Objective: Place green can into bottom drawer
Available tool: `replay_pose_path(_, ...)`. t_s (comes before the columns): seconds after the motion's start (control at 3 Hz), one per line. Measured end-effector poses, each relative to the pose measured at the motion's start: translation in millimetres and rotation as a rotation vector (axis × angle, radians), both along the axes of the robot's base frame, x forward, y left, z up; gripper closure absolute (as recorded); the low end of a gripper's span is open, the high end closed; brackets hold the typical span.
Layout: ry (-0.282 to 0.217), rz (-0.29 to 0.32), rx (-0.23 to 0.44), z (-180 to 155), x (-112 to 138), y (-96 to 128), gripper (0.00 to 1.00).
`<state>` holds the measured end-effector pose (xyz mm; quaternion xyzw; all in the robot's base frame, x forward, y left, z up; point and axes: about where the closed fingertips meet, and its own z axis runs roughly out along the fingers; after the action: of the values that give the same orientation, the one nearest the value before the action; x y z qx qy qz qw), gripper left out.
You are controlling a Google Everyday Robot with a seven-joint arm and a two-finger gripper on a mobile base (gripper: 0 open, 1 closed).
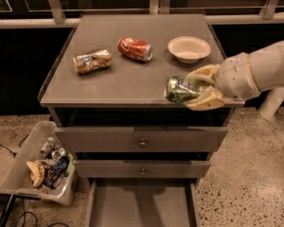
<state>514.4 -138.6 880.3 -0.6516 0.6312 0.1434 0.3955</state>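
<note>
The green can (180, 89) lies sideways in my gripper (195, 87), held in the air at the front right edge of the cabinet top (128, 82). The gripper's cream fingers (204, 100) are shut on the can, one above and one below it. The white arm reaches in from the right. The bottom drawer (141, 206) is pulled open at the foot of the cabinet, a shallow grey tray with a bare floor, below and to the left of the can.
A gold-brown can (92, 60) and a red cola can (135, 49) lie on the cabinet top, with a white bowl (189, 48) at the back right. Two upper drawers with knobs (142, 143) are closed. A bin of trash (42, 167) stands on the floor at left.
</note>
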Motion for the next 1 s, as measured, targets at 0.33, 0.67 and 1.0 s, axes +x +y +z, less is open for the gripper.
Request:
replay_pose_path(0.33, -0.055, 0.000, 0.007, -2, -52, -12, 1.00)
replay_pose_path(0.67, -0.058, -0.028, 0.024, -32, -95, -17, 1.00)
replay_pose_path(1.0, -0.006, -0.081, 0.024, -92, -116, -13, 1.00)
